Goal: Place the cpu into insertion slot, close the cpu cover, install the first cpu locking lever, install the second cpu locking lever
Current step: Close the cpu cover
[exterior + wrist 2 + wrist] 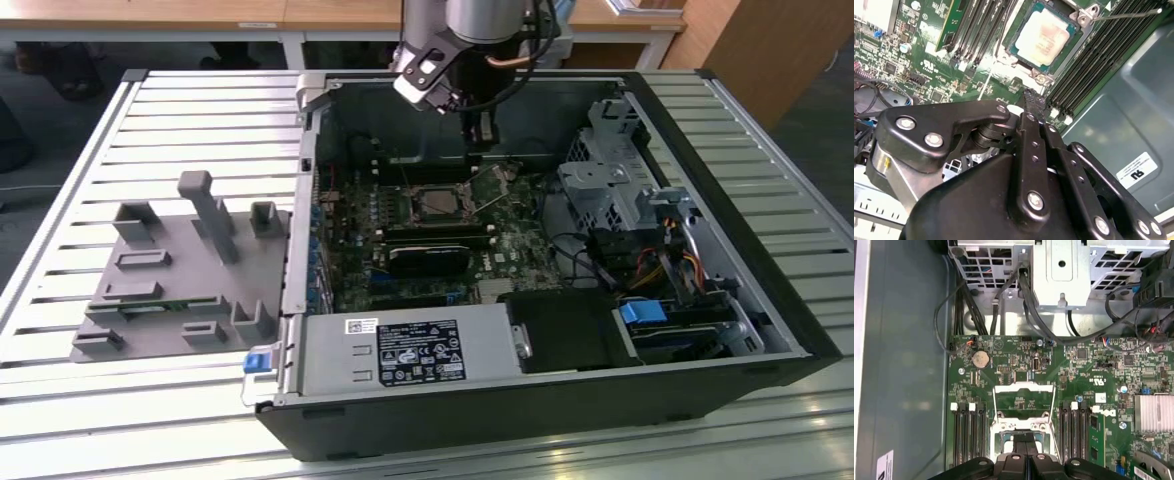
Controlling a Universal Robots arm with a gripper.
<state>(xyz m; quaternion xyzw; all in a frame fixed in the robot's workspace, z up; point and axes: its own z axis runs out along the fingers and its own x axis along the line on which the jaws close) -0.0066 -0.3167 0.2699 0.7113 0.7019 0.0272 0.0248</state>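
My gripper (pixel 478 150) hangs inside the open computer case (pixel 561 415), low over the motherboard (pixel 1084 370). Jaw state: drawn together, nothing gripped. In the first wrist view my two fingertips (pixel 1016 442) meet along a thin seam.

Task object: the cpu (pixel 1044 36) lies flat in the insertion slot (pixel 1039 76), pale face up, just beyond my fingertips. It is square, so no long axis governs. Its edges run parallel to the memory slots (pixel 1094 55) flanking it.

The cpu cover (pixel 1024 387) is swung up and open, on the far side of the slot from my fingertips and in line with them.

View differences:
- The second wrist view shows the seated chip and one locking lever (pixel 1129 13) standing free as a thin rod.
- The first wrist view shows the raised cover frame, with my fingers lying across the slot.
- The exterior view places my fingertips on the socket's side away from the power supply (pixel 400 350).
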